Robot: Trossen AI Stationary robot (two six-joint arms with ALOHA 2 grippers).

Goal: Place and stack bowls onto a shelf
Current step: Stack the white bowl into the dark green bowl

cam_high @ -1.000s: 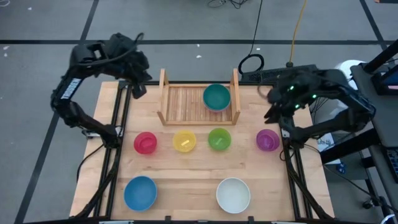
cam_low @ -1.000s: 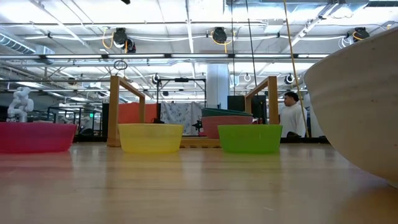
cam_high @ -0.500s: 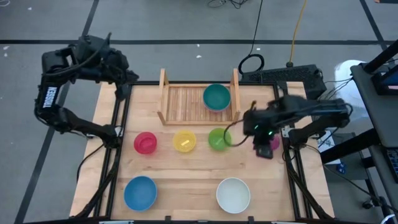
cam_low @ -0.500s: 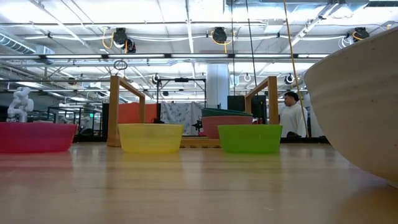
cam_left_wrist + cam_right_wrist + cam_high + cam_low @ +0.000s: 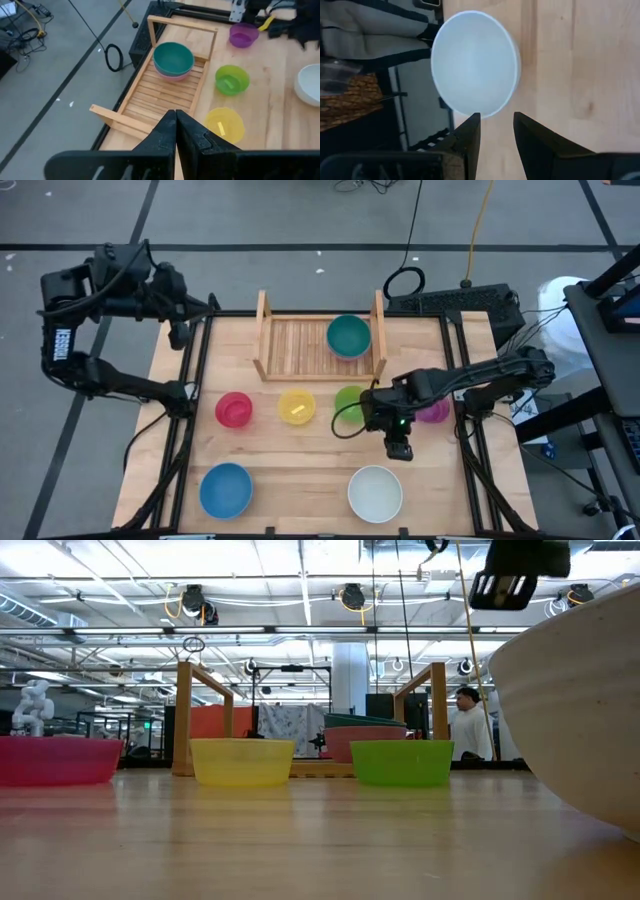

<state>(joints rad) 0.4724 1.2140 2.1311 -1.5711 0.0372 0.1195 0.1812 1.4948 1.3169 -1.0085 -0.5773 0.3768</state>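
The shelf (image 5: 300,348) stands at the table's far middle. On its right half a teal bowl (image 5: 348,336) sits nested in a pink bowl (image 5: 172,76). Red (image 5: 234,409), yellow (image 5: 296,406), light green (image 5: 350,400) and purple (image 5: 434,411) bowls rest in a row on the table. Blue (image 5: 226,490) and white (image 5: 375,493) bowls rest near the front edge. My right gripper (image 5: 398,448) hangs open above the table between the light green and white bowls; the white bowl (image 5: 474,65) lies ahead of it. My left gripper (image 5: 182,332) is shut and empty beyond the table's far left corner.
My right arm (image 5: 470,380) reaches in from the right over the purple bowl and hides part of it. The shelf's left half (image 5: 160,95) is bare slats. A person (image 5: 468,725) stands in the room behind. Cables (image 5: 405,280) lie on the floor beyond the far edge.
My right gripper has swung from the table's far right edge toward the middle and the near edge, past the purple and light green bowls toward the white bowl. My left arm has drawn back toward the left, off the table's far left corner. No bowl has moved.
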